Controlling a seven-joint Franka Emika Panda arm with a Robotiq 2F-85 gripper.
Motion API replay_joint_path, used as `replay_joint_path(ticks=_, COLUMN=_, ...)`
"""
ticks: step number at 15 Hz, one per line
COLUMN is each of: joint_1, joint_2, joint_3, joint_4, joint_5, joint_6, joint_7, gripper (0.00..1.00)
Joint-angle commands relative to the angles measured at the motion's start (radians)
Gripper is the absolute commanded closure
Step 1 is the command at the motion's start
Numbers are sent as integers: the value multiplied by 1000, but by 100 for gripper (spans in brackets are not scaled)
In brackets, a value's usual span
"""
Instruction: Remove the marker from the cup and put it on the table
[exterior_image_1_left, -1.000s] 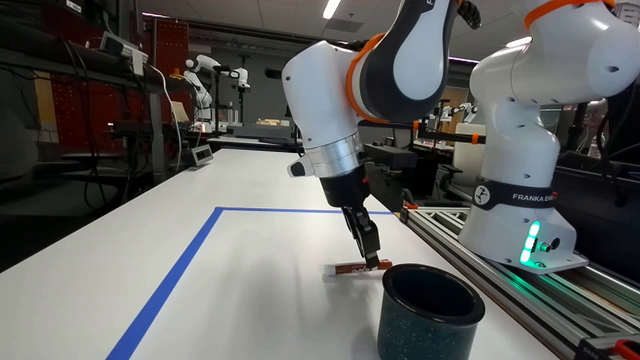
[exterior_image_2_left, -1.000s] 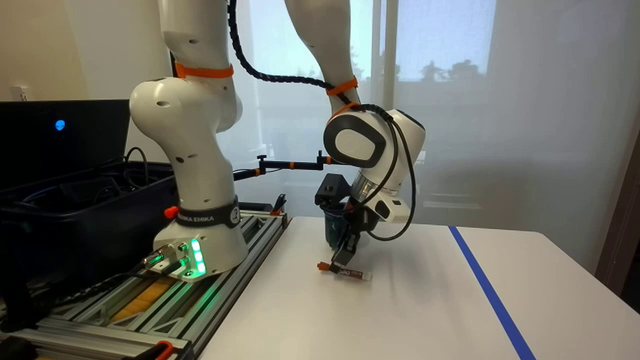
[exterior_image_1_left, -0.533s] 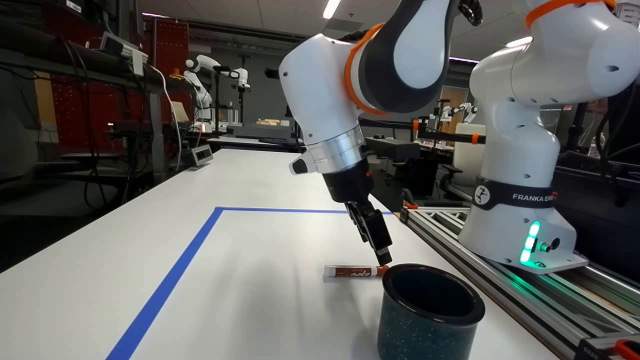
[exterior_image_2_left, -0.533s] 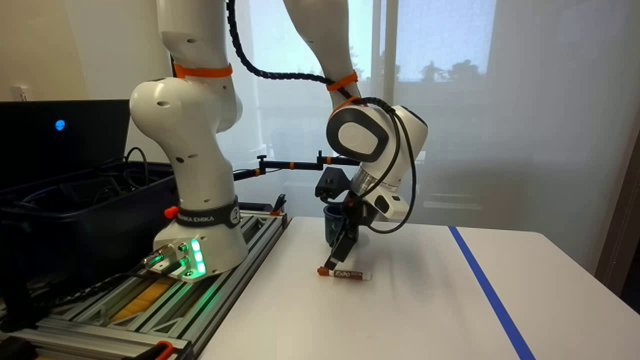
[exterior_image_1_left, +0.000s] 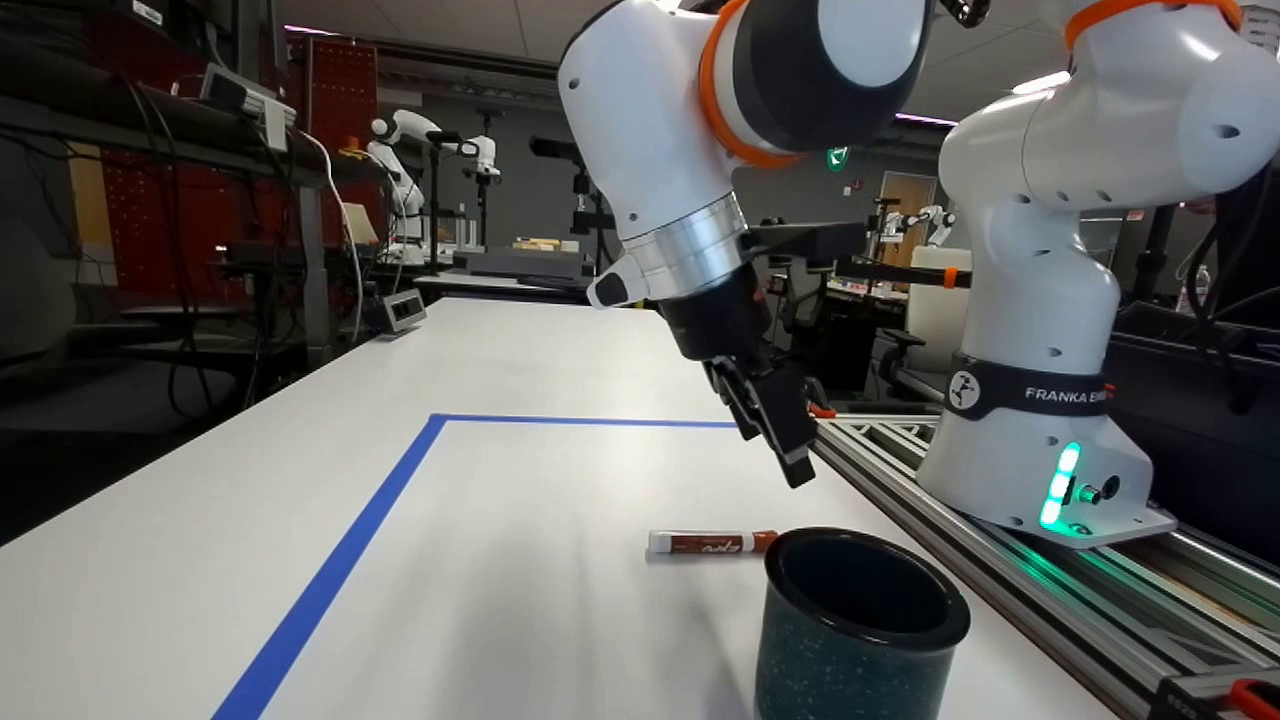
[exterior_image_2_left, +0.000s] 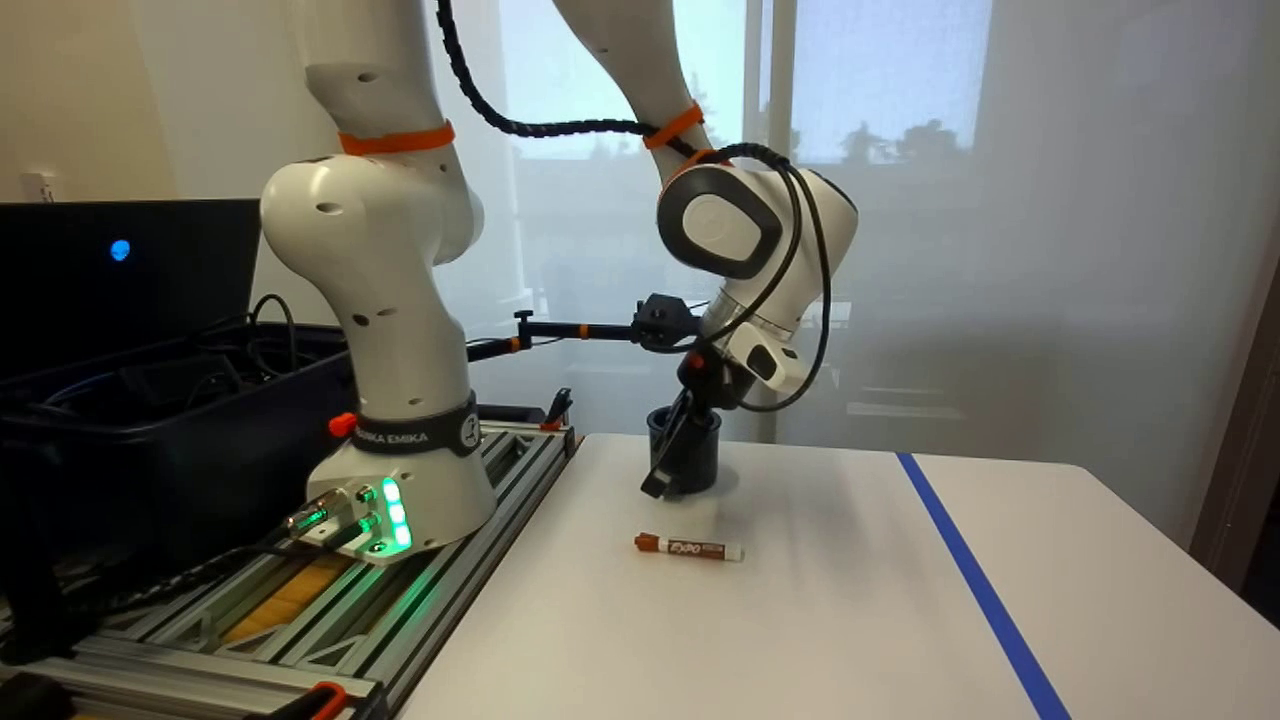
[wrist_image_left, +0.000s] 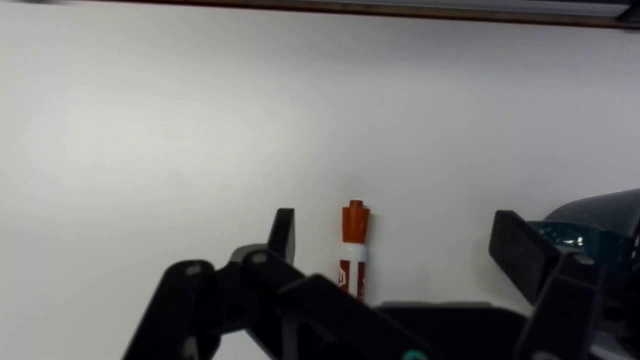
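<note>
The marker (exterior_image_1_left: 710, 542), brown-red with an orange cap and a whitish end, lies flat on the white table (exterior_image_2_left: 850, 600). Beside it the dark teal cup (exterior_image_1_left: 850, 670) stands upright; what shows of its inside is dark, with no marker in it. My gripper (wrist_image_left: 395, 220) is open, its fingers wide apart and holding nothing. It hangs above the marker (wrist_image_left: 355, 225), whose lower part is hidden by the gripper in the wrist view. In an exterior view the tilted gripper covers part of the cup (exterior_image_2_left: 705, 460); the marker (exterior_image_2_left: 690, 548) is in full sight there.
A blue tape line (exterior_image_1_left: 350, 540) forms a corner on the tabletop. The metal rail track (exterior_image_1_left: 1000, 560) with the robot base (exterior_image_1_left: 1040, 460) runs along one table edge. A black bin (exterior_image_2_left: 170, 450) stands beyond the rail.
One second ago the fingertips were down at the marker. The gripper has opened and risen clear of it. The marker has settled flat on the table; the cup has not moved.
</note>
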Motion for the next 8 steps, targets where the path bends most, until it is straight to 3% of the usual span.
replay_joint_path(ticks=1, joint_1=2, joint_2=5, joint_3=-3, joint_4=1, joint_5=-1, joint_6=-1, joint_7=0, gripper=0)
replay_joint_path(ticks=8, joint_1=1, joint_2=16, joint_3=-5, joint_4=2, joint_5=-1, joint_6=0, joint_7=0, gripper=0)
